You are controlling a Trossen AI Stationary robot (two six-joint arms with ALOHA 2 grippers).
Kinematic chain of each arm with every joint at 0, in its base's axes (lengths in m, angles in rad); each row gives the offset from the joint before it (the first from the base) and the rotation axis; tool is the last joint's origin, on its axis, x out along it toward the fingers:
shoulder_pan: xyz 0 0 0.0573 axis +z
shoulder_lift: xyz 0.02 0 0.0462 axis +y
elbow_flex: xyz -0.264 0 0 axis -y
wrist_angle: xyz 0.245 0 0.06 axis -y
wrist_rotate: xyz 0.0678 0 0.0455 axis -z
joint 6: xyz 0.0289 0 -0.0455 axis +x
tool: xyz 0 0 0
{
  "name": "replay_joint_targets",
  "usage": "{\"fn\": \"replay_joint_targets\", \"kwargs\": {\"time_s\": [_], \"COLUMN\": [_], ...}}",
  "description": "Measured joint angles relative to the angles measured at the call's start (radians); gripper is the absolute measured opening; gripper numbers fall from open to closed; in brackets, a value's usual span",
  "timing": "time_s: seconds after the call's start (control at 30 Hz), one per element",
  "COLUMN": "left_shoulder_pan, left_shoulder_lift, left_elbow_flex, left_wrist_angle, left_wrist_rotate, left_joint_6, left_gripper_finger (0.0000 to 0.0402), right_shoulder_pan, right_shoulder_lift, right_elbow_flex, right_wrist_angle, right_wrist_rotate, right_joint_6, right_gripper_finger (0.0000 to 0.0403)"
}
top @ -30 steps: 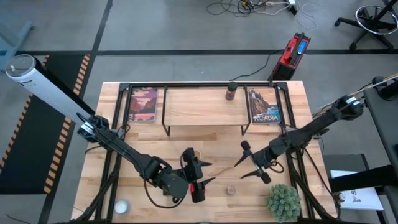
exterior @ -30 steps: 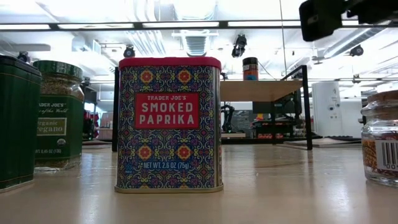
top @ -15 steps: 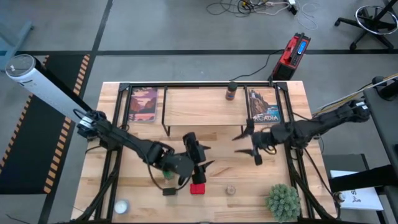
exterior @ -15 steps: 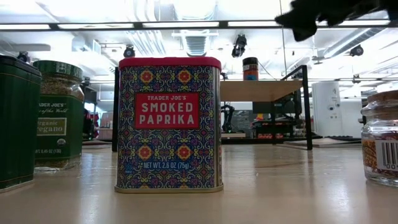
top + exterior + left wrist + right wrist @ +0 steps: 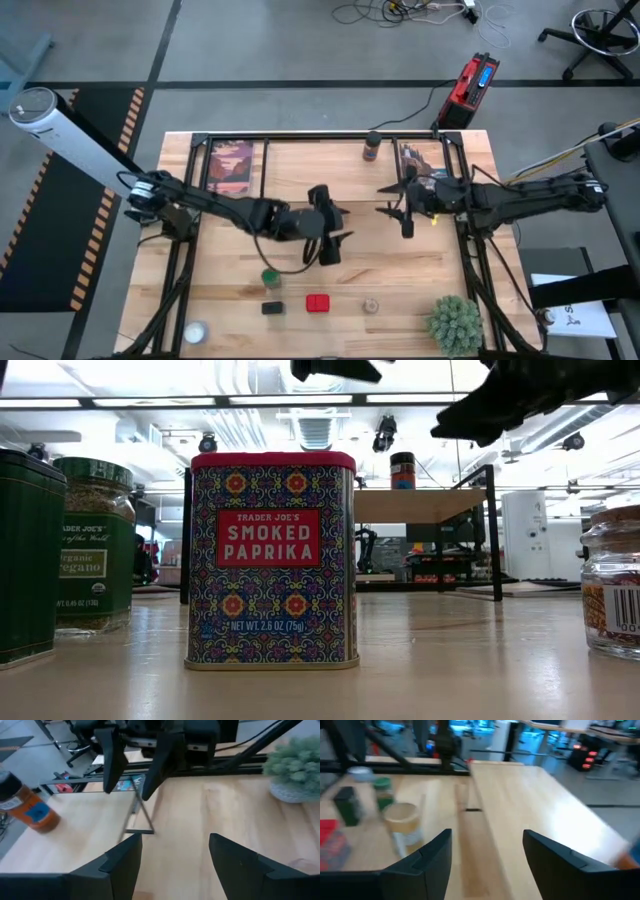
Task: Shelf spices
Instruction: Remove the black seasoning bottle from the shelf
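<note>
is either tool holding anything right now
No. The left tool and the right tool are both open and empty, raised near the shelf.

left tool [image 5: 335, 225] open, right tool [image 5: 393, 207] open

Bright, even light comes from ceiling strips [image 5: 290, 400] above the red tin [image 5: 271, 558], which is sharp. The right wrist view is motion-blurred; the tabletop [image 5: 450, 660] shows soft glare.

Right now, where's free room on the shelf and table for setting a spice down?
The shelf is bare left of the brown bottle, though both open grippers, left and right, hover near it. The front edge is crowded: green-lidded jar, black box, red tin, plant.
</note>
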Motion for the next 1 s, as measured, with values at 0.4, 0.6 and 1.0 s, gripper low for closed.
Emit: {"fn": "replay_joint_targets", "kwargs": {"time_s": [0.4, 0.6, 1.0], "left_shoulder_pan": [0.241, 0.355, 0.469], "left_shoulder_lift": [-0.033, -0.034, -0.029], "left_elbow_flex": [0.000, 0.000, 0.001], "left_wrist_angle": [-0.026, 0.000, 0.035], "left_wrist_rotate": [0.214, 0.332, 0.419], "left_joint_6": [0.069, 0.072, 0.128], "left_gripper_finger": [0.0220, 0.0222, 0.0226], "right_shoulder_pan": [-0.169, -0.315, -0.545], "right_shoulder_lift": [-0.034, -0.024, 0.070], "right_elbow_flex": [0.000, 0.000, 0.057], "right_wrist_angle": [-0.067, -0.046, -0.004], "right_wrist_rotate": [0.075, -0.040, -0.271], "right_joint_6": [-0.048, -0.047, -0.085], "right_gripper_finger": [0.0268, 0.0279, 0.0281]}}
